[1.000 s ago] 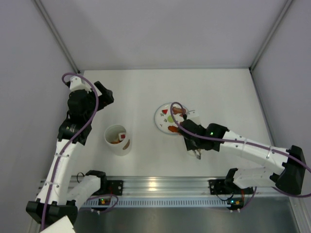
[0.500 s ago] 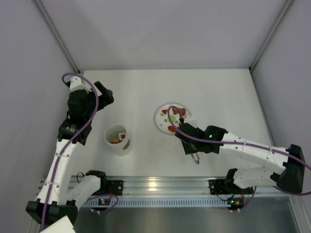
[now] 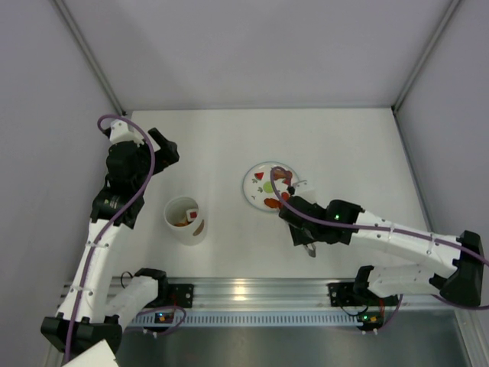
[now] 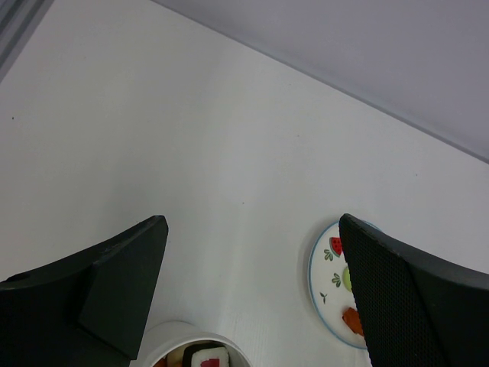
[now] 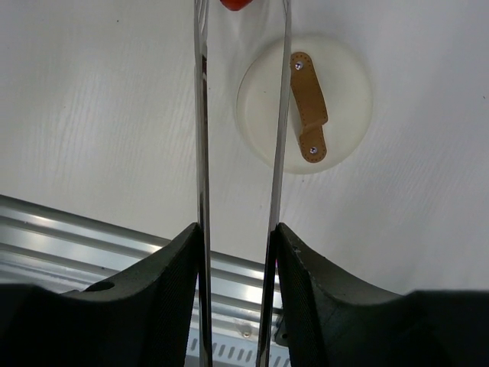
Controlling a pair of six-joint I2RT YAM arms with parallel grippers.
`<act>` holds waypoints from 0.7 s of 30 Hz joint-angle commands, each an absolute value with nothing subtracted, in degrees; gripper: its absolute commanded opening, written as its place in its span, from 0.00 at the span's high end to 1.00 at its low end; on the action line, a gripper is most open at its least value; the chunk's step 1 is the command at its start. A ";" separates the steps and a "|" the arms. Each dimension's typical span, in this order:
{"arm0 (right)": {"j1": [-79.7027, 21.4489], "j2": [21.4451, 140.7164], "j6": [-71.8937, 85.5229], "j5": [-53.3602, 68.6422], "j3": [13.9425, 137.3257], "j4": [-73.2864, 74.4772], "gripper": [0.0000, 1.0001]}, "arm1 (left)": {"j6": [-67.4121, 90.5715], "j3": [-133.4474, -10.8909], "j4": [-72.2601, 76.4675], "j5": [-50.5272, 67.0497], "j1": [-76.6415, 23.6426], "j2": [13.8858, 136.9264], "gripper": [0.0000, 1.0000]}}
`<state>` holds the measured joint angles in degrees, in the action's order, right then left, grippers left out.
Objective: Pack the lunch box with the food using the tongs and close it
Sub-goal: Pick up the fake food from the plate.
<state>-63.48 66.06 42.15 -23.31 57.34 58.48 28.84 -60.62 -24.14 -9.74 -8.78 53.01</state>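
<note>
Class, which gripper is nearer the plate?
Right. The right gripper, clamping the tongs, sits at the near edge of the plate; the left gripper hangs well away to its left.

A round printed plate (image 3: 249,188) lies on the white table (image 3: 221,145).

Overhead; wrist close-ups, one along tongs (image 5: 201,153)

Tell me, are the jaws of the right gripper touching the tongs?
Touching. The right wrist view shows both arms of the tongs lying against the inner faces of the jaws of the right gripper, with no gap.
</note>
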 commanded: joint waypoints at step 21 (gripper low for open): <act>-63.02 67.59 43.07 -27.60 58.18 57.57 0.63 | 28.92 -60.21 -22.85 -9.05 -8.35 52.12 0.01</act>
<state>-63.55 66.83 43.53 -26.30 56.55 59.07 28.84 -60.62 -24.14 -9.63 -8.75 53.01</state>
